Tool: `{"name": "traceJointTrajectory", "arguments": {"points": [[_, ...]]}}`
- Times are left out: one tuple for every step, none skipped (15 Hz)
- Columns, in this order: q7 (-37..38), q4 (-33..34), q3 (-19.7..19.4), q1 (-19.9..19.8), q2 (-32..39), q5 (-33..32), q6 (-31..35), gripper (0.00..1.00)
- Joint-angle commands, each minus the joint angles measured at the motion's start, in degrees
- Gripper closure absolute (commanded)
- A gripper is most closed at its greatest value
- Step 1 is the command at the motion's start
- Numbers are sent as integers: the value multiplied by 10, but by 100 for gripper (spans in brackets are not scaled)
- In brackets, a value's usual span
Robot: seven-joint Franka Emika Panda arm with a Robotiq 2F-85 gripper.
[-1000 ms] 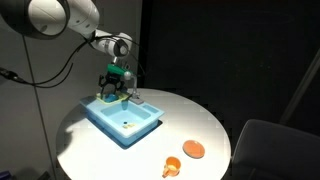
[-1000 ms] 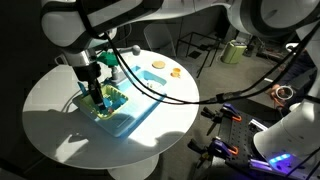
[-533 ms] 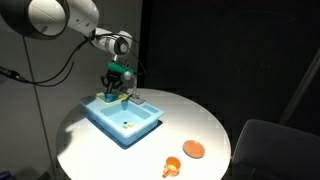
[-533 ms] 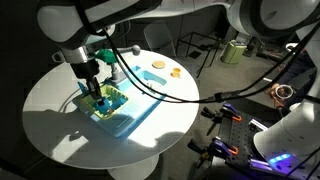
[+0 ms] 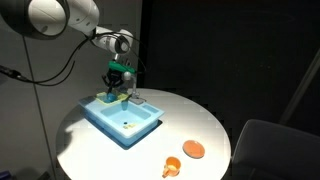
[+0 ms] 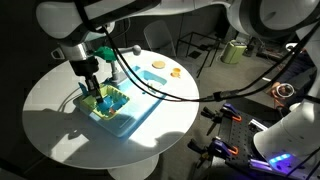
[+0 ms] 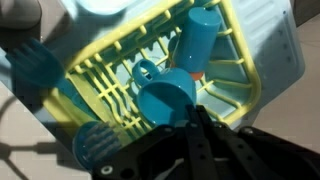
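My gripper [image 7: 195, 112] is shut on the rim of a small blue cup [image 7: 160, 95] with a handle. The cup lies in a yellow dish rack [image 7: 250, 75], and the two fingers pinch its wall at the near edge. A taller blue cup [image 7: 195, 45] lies in the same rack just beyond. A blue fork [image 7: 40, 70] and a round blue utensil [image 7: 97, 145] lie on the rack's other side. In both exterior views the gripper [image 5: 117, 88] [image 6: 97, 95] points down at a slight tilt over the rack end of a blue toy sink [image 5: 128, 127] [image 6: 122, 118].
The sink stands on a round white table [image 5: 200, 120]. An orange cup [image 5: 172, 166] and an orange plate [image 5: 193, 149] lie near the table's edge, away from the sink. Cables hang from the arm in front of the table [image 6: 150, 95]. A chair [image 5: 275, 150] stands beside it.
The jaws have closed from wide open onto the small blue cup's rim. The arm has hardly moved, perhaps slightly upward.
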Motion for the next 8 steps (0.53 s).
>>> {"name": "traceJointTrajectory", "arguments": {"points": [[-4,27,-6,8,7,-11,-16,99],[0,27,-6,9,6,-11,-16,99],[3,28,-5,11,4,-10,-16,99],[7,29,-5,13,1,-9,-17,99],[13,29,-6,17,-3,-11,-16,99],[17,23,-7,19,-9,-12,-11,99],[22,24,-7,22,-13,-11,-11,99],[25,24,-7,25,-16,-11,-11,99]]}}
